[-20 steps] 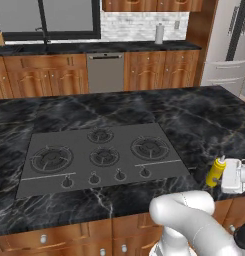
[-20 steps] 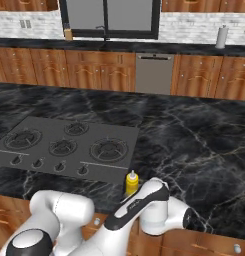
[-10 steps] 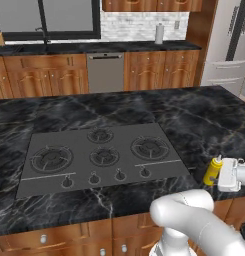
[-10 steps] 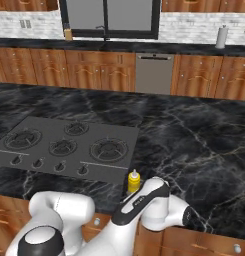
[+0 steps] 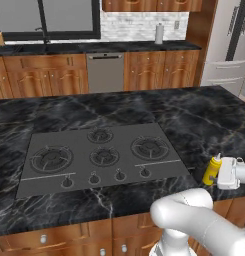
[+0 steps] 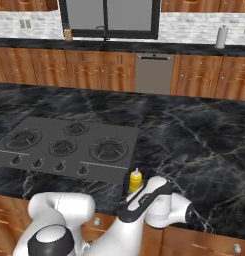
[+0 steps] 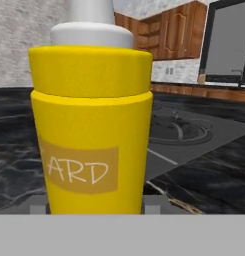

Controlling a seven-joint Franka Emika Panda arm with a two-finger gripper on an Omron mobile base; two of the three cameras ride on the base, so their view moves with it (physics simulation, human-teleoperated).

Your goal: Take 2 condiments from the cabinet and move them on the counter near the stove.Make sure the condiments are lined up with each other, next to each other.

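The pincer (image 5: 220,172) grips a yellow mustard bottle (image 5: 211,170) upright over the black marble counter (image 5: 194,115), the gas cooktop (image 5: 101,155) just beyond it. Judged risk: released near the counter's front edge, the bottle could tip or fall

The yellow squeeze bottle (image 7: 91,130) carries an ochre label with the readable letters "ARD".

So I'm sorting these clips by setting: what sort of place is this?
A home kitchen, rendered rather than real. A four-burner gas stove sits in a black marble counter, a dishwasher stands among wooden cabinets along the far wall, and a yellow condiment bottle stands beside the stove.
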